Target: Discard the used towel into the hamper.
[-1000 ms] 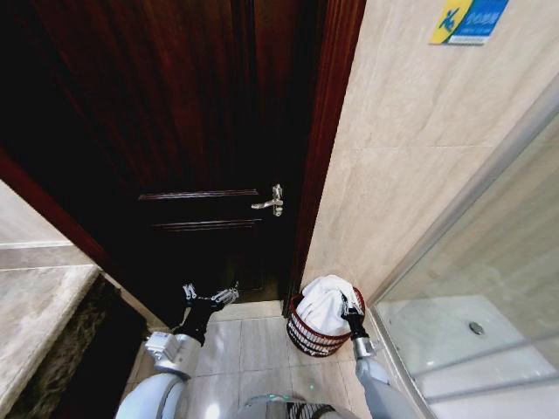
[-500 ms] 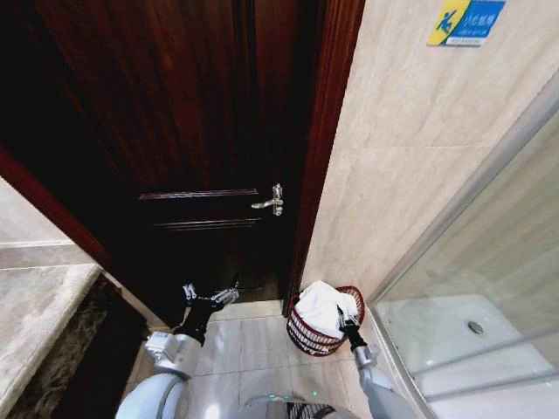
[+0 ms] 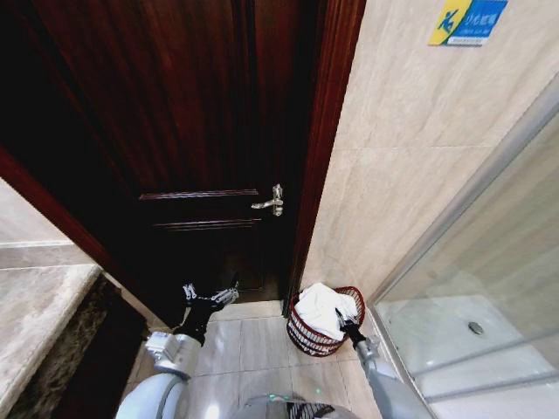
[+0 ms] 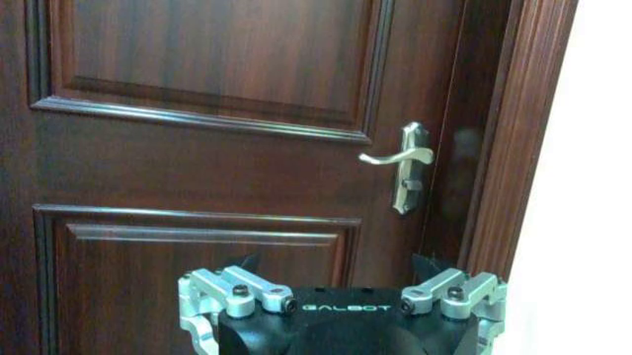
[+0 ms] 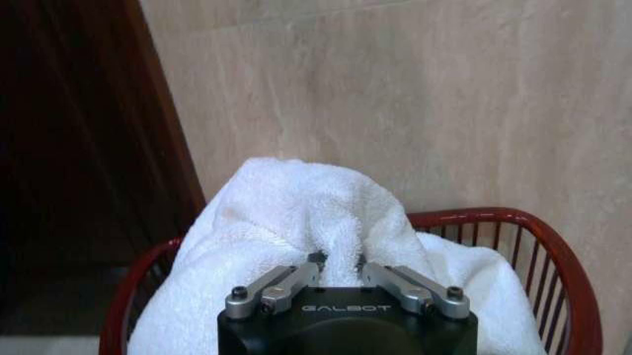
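Pale tiled floor (image 3: 249,345), hamper (image 3: 307,335) standing on it by the wall beside the door frame, white towel (image 3: 322,308) heaped inside the hamper

Towel (image 3: 321,307): sits lower than a second ago, its mound sunk further into the hamper (image 3: 307,335) instead of rising well above the rim; in the right wrist view it heaps against the tiled wall side.
Right gripper (image 3: 341,319): has dropped and drawn back toward the hamper's near rim, its fingers pinched on a fold of the towel (image 5: 301,222).
Right arm: its forearm now lies lower, nearer the shower glass.
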